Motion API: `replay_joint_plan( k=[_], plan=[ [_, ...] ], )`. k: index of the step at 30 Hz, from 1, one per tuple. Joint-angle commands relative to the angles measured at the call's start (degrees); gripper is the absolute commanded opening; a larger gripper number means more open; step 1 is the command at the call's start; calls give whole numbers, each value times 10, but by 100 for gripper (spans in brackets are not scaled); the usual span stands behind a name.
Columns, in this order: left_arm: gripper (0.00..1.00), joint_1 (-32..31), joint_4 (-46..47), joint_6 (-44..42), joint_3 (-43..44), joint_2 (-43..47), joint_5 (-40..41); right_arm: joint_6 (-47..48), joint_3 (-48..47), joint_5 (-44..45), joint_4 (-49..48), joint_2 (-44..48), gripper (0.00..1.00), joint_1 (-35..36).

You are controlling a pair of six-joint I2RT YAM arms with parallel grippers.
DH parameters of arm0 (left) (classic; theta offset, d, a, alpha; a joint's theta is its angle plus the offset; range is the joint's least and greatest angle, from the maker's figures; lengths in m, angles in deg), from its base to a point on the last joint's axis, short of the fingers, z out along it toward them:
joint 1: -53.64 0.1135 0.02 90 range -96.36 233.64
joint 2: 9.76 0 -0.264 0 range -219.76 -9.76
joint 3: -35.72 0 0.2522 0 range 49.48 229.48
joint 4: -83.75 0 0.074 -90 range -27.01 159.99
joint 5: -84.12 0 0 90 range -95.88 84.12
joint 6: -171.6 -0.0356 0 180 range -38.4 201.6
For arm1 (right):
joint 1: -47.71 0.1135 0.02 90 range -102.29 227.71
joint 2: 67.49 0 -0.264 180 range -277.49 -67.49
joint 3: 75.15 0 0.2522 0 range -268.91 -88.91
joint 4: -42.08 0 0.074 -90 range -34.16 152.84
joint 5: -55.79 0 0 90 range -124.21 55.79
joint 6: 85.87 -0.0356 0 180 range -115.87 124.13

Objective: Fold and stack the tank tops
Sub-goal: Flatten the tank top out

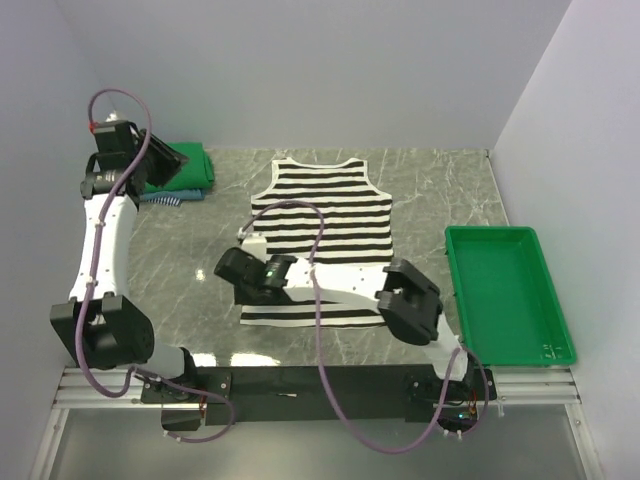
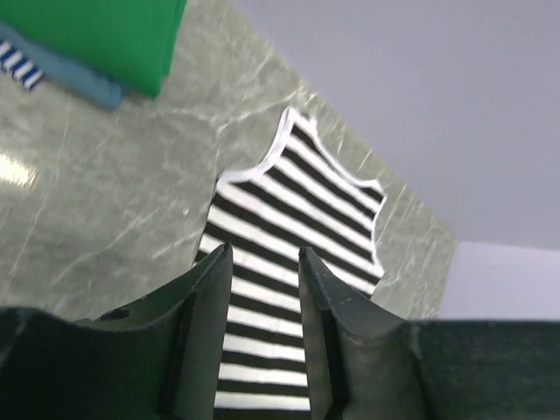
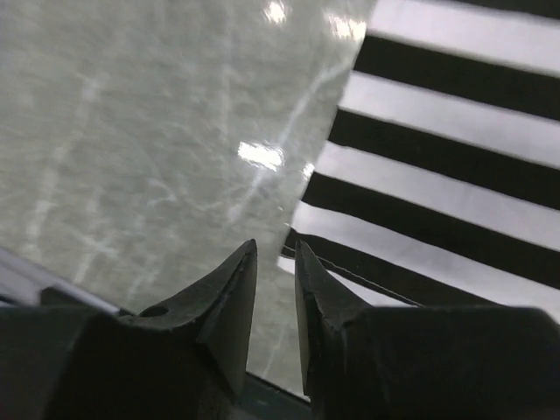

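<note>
The black-and-white striped tank top point(image 1: 320, 225) lies flat in the middle of the table, neck toward the back wall. At the back left sits a folded stack, a green tank top point(image 1: 190, 163) over a teal one point(image 1: 178, 193). My left gripper point(image 1: 165, 160) hangs high by that stack, open and empty; in the left wrist view its fingers point(image 2: 265, 254) frame the striped top point(image 2: 289, 219) far below. My right gripper point(image 1: 232, 270) reaches across to the striped top's near left corner point(image 3: 302, 241). Its jaws point(image 3: 276, 249) stand narrowly open just off the hem, with the top's corner and bare table showing between them.
A rigid green plastic tray point(image 1: 505, 290) stands at the right edge of the marble table point(image 1: 190, 260). Grey walls close in the back and both sides. A strip of striped fabric point(image 2: 17, 66) pokes out under the folded stack.
</note>
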Motion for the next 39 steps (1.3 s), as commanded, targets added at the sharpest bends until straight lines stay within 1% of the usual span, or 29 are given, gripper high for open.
replay_joint_plan(
  k=[1, 4, 10, 19, 27, 30, 32, 33, 34, 35, 36, 37, 38, 39],
  plan=[
    [41, 9, 3, -8, 31, -24, -41, -16, -43, 25, 34, -28, 32, 7],
    [40, 9, 27, 0, 16, -32, -59, -21, -67, 25, 53, -56, 32, 10],
    [39, 9, 42, 3, -4, -42, -77, -29, -72, 9, 55, -80, 34, 18],
    [37, 9, 61, 4, -30, -55, -85, -24, -104, 2, 74, -114, 35, 28],
    [36, 10, 72, 6, -41, -67, -97, -23, -120, -10, 90, -145, 35, 29],
    [36, 9, 76, 6, -46, -69, -97, -26, -104, -18, 86, -144, 34, 29],
    [36, 9, 82, 8, -54, -68, -98, -26, -89, -22, 79, -135, 32, 30],
    [36, 6, 91, 9, -66, -68, -98, -25, -71, -22, 75, -123, 22, 29],
    [36, 5, 96, 11, -73, -68, -96, -24, -59, -21, 74, -114, 18, 29],
    [36, 3, 99, 13, -79, -68, -94, -19, -44, -26, 60, -104, 16, 30],
    [37, -5, 101, 14, -94, -69, -88, -15, -13, -33, 53, -83, 10, 30],
    [37, -11, 110, 15, -103, -70, -86, -11, 2, -37, 49, -72, 7, 30],
    [37, -18, 118, 22, -114, -69, -85, -4, 19, -46, 38, -46, 1, 30],
    [37, -34, 129, 27, -140, -65, -83, 0, 61, -51, 28, -30, 0, 30]
  ],
)
